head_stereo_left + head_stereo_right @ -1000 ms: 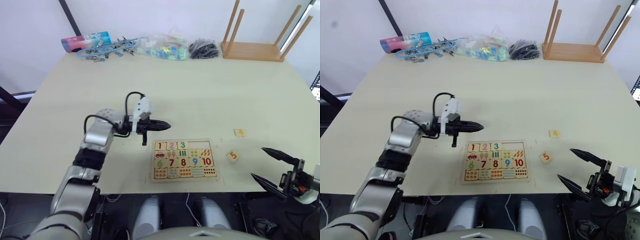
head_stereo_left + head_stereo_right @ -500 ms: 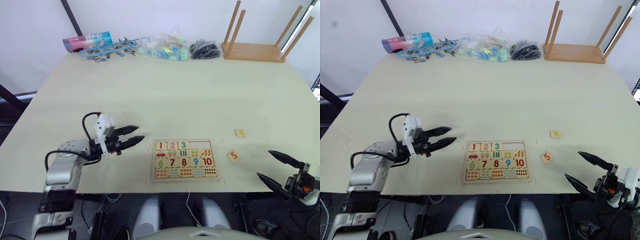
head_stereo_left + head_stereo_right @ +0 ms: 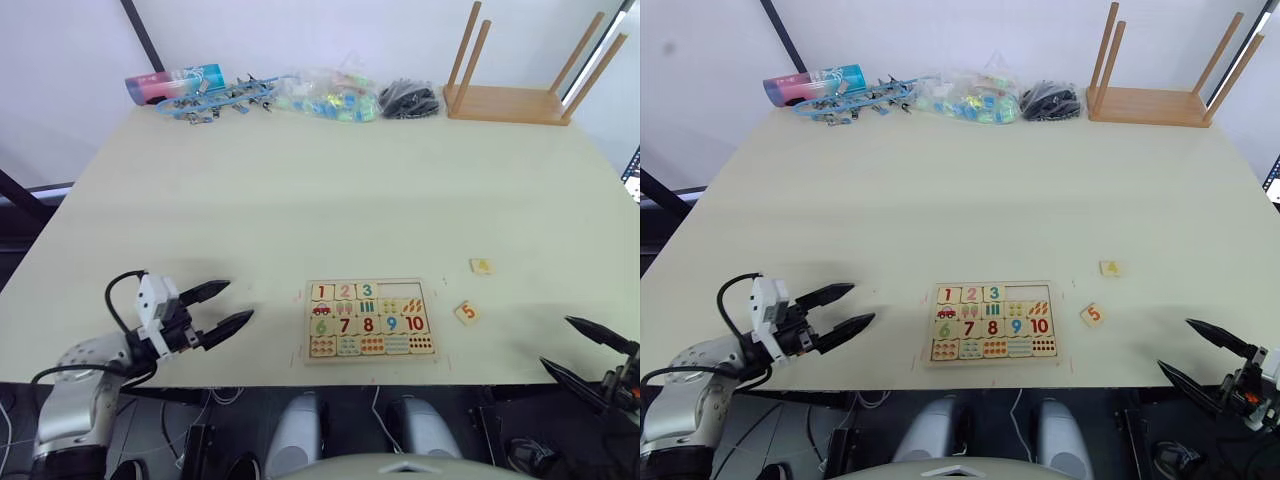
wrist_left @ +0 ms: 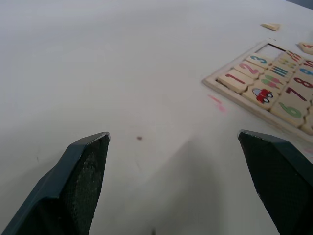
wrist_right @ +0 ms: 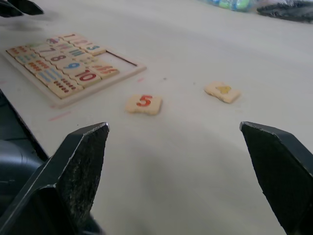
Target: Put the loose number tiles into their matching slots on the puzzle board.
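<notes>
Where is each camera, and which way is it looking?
Head eyes: up high, looking down over the table, both grippers at the near edge.
Left wrist: along the open left gripper toward the puzzle board.
Right wrist: along the open right gripper toward the 5 tile and 4 tile.
Shared: all show the board.

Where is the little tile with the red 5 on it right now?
The 5 tile lies loose on the table, just off the right edge of the puzzle board, with the 4 tile a little beyond it.
</notes>
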Controlling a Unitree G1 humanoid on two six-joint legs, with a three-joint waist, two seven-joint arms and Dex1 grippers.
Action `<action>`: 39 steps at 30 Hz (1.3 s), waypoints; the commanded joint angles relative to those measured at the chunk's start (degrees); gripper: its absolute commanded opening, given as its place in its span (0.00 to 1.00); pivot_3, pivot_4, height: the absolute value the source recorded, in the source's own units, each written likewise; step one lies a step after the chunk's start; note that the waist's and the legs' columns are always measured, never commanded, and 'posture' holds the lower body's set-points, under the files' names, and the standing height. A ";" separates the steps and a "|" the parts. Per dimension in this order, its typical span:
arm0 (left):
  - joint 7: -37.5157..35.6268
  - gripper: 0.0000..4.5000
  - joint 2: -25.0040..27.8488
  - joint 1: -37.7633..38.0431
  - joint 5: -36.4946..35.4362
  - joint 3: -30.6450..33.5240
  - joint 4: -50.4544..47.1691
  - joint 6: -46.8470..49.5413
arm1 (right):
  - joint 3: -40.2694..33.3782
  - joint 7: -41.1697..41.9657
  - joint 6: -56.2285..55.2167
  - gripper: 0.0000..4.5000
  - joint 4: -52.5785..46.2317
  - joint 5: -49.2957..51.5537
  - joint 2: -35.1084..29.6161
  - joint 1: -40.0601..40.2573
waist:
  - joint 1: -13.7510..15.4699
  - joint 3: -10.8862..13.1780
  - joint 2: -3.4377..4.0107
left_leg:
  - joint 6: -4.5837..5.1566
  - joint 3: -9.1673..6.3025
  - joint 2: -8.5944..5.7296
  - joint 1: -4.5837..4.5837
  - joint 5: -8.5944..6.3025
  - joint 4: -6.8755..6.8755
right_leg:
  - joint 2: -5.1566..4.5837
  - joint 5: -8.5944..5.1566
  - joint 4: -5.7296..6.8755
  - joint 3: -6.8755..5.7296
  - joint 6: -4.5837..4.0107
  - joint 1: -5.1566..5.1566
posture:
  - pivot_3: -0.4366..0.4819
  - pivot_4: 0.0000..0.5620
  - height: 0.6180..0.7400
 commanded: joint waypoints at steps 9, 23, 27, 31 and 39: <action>-1.18 0.99 1.23 1.22 -1.75 1.20 -1.49 -2.56 | -3.17 3.85 -2.59 1.00 5.38 1.23 -1.72 -2.16 | 0.00 -0.02 0.01 | 0.00 0.00 -0.03 0.00 0.00 -0.02 | -0.10 0.00 -0.04 0.00 0.00 0.01 | 0.48 0.27 0.98; -2.06 0.99 0.82 0.95 -1.14 -1.12 -1.04 -4.06 | -2.76 4.71 -2.90 1.00 5.91 1.06 -1.65 -3.40 | -0.01 -0.04 0.02 | -0.02 -0.04 -0.01 -0.02 -0.01 -0.08 | -0.33 0.01 -0.11 0.07 -0.02 0.01 | 0.48 0.27 0.98; -1.73 0.99 0.95 -0.73 0.23 -2.08 -0.76 -5.87 | -1.70 4.68 -2.07 1.00 4.91 0.98 -1.76 -4.87 | -0.02 -0.04 0.03 | -0.02 -0.01 -0.04 0.00 -0.01 -0.15 | -0.65 0.01 -0.14 -0.25 -0.02 0.00 | 0.48 0.27 0.98; -1.81 0.99 1.08 -2.00 0.27 -2.97 -1.04 -6.41 | -0.84 4.52 -0.47 1.00 3.68 1.08 -1.82 -5.94 | -0.07 -0.04 0.04 | -0.02 -0.01 -0.03 0.03 -0.02 -0.22 | -0.70 0.02 -0.16 -0.28 -0.03 -0.01 | 0.48 0.27 0.98; -7.57 0.99 3.84 -9.02 -1.49 -6.25 -2.48 -5.77 | 3.83 2.53 3.64 1.00 3.69 -2.34 -5.34 -15.91 | -0.15 -0.03 0.08 | -0.04 0.01 -0.03 0.04 -0.01 -0.42 | -0.80 0.08 -0.37 -0.41 -0.10 -0.02 | 0.48 0.27 0.98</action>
